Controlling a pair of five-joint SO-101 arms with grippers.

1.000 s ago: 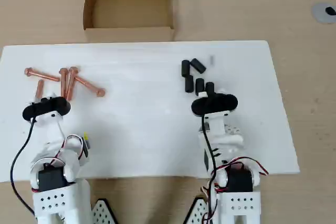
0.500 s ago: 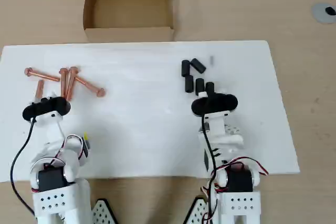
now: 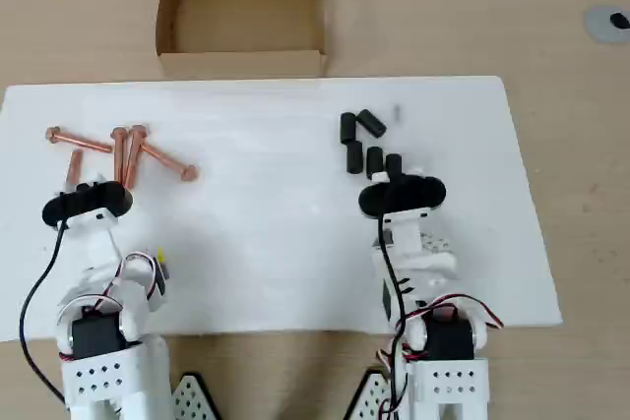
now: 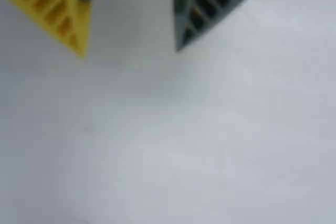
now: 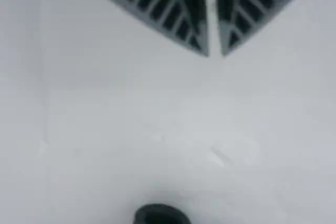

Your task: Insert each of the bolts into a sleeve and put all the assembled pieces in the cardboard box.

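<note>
Several copper bolts [image 3: 123, 152] lie in a loose cluster at the left of the white mat [image 3: 266, 223]. Several black sleeves [image 3: 359, 143] lie at the mat's middle right. The open cardboard box [image 3: 241, 12] stands beyond the mat's far edge and holds nothing. The left arm [image 3: 87, 204] hangs just short of the bolts; its gripper [image 4: 130, 50] is open over bare mat, holding nothing. The right arm [image 3: 402, 194] hangs just short of the sleeves; its gripper [image 5: 212, 53] is shut and holds nothing, with one sleeve [image 5: 160, 216] a little ahead of its tips.
The mat covers part of the wooden table [image 3: 581, 145]. A grey disc [image 3: 610, 23] sits at the far right of the table. The stretch of mat between the bolts and the sleeves is bare.
</note>
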